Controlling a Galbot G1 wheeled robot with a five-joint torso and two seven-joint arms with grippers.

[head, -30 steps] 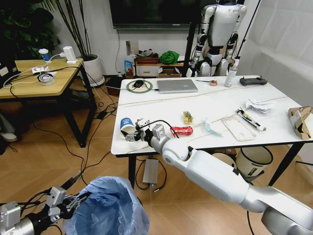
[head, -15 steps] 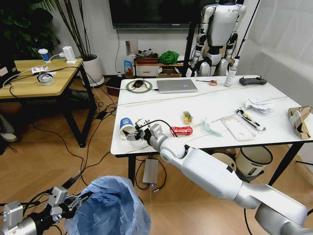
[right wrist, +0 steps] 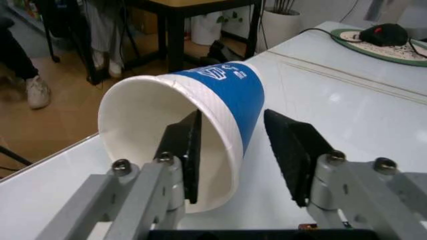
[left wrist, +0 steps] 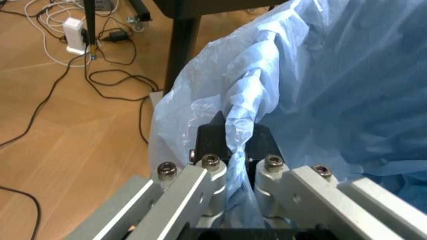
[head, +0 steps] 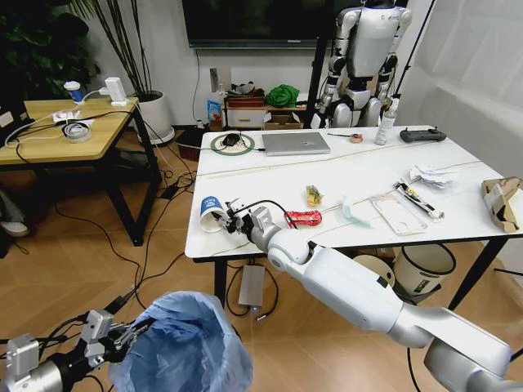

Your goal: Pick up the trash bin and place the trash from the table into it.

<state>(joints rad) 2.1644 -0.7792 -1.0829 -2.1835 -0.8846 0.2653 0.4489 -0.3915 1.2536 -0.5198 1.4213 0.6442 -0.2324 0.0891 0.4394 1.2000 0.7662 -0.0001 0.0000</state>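
Observation:
The trash bin [head: 184,347], lined with a crinkled light-blue bag, hangs low at the front left, off the table's corner. My left gripper [head: 131,333] is shut on its rim; in the left wrist view the fingers [left wrist: 212,137] pinch a fold of the bag [left wrist: 320,75]. A blue-banded white paper cup [head: 211,214] lies on its side at the front left corner of the white table [head: 359,167]. My right gripper [head: 229,220] is open astride the wall of that cup [right wrist: 200,115], one finger inside the mouth, the other outside with a gap.
More litter lies along the table's front: a red wrapper [head: 304,217], a yellow wrapper [head: 315,194], a pale-blue mask [head: 353,212], crumpled paper [head: 431,175], a cardboard box [head: 502,200]. A laptop [head: 296,143] sits at the back. Two bins [head: 425,268] stand underneath.
My right gripper has edged forward onto the cup. The left gripper and the bin have hardly moved.

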